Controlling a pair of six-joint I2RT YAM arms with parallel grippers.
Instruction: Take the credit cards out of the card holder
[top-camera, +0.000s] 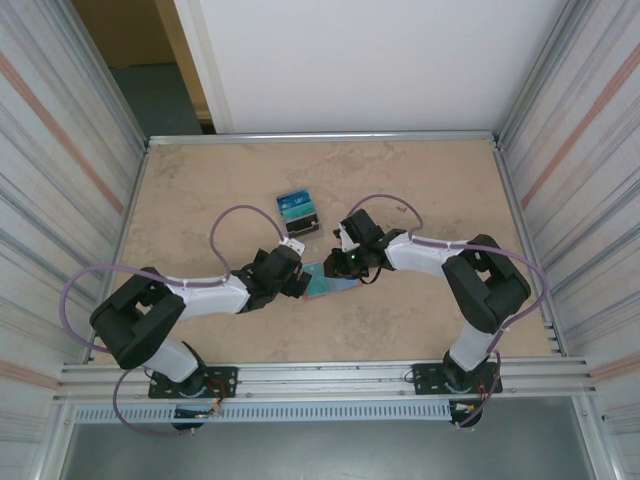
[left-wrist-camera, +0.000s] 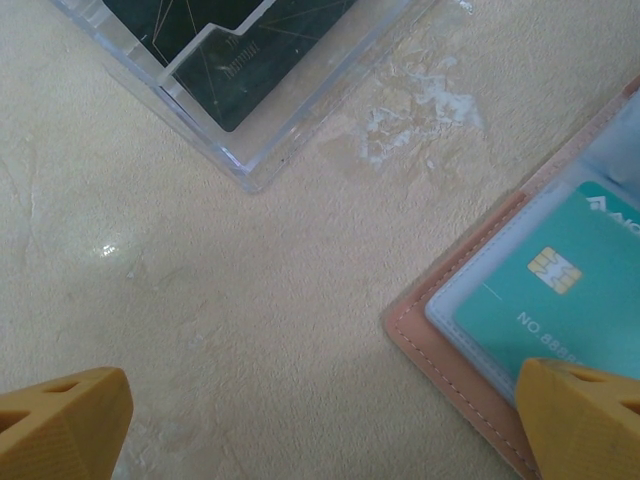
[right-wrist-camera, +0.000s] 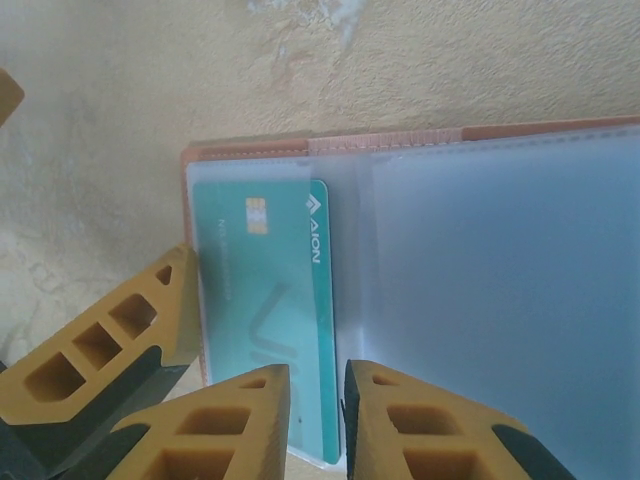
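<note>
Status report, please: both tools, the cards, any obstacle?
Left tool open, one finger over the card holder edge. Right tool nearly closed at the teal credit card, grip unconfirmed. Card inside holder, not yet out. Clear stand nearby, not blocking.

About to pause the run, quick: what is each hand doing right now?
Left hand: open, holding nothing, one finger over the card holder.
Right hand: nearly closed around the credit card end; whether it grips cannot be told.

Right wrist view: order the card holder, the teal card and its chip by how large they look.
1. card holder, cut off by the frame edge
2. teal card
3. chip on that card, clearly smallest
</note>
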